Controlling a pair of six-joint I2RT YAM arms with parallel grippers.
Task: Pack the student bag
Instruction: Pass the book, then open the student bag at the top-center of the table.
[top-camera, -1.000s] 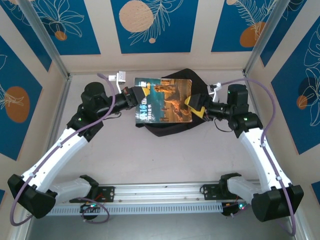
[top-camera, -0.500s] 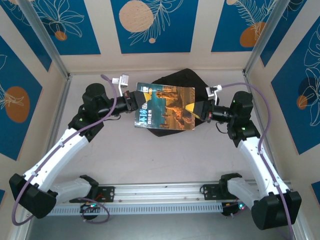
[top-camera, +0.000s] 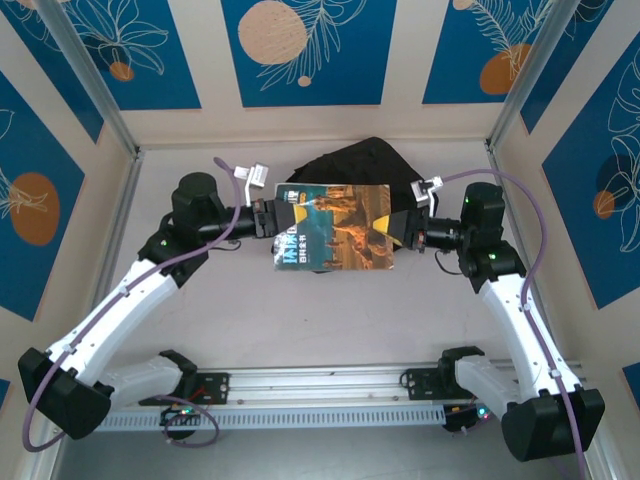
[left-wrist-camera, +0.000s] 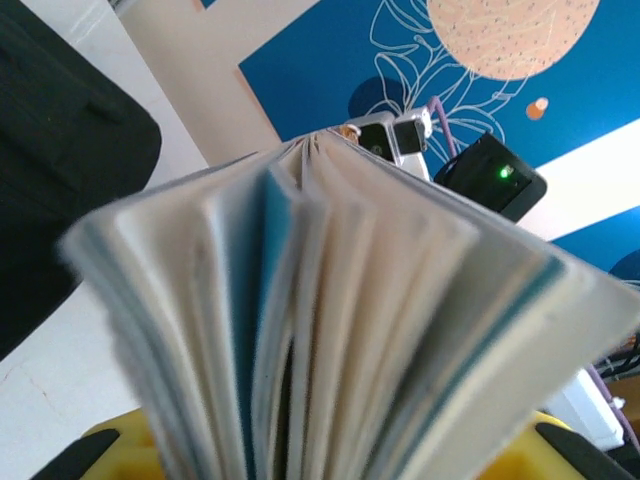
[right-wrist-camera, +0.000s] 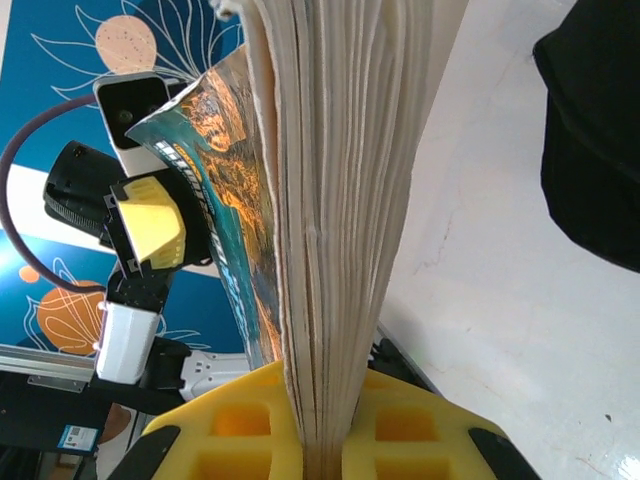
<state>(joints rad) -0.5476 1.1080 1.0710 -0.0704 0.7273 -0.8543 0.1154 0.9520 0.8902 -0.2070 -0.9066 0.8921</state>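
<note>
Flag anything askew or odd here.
The book hangs tilted in the air near the student bag, spanning the two grippers. The right gripper pinches its pages tight, but at the left gripper the pages fan apart loosely, so that end looks poorly held.

The book (top-camera: 335, 228) is held off the table (top-camera: 300, 320), just in front of the student bag (top-camera: 355, 160). My left pincer (top-camera: 279, 216) is at the book's left edge. My right pincer (top-camera: 402, 226) is at its right edge, with the pages between its fingers.
</note>
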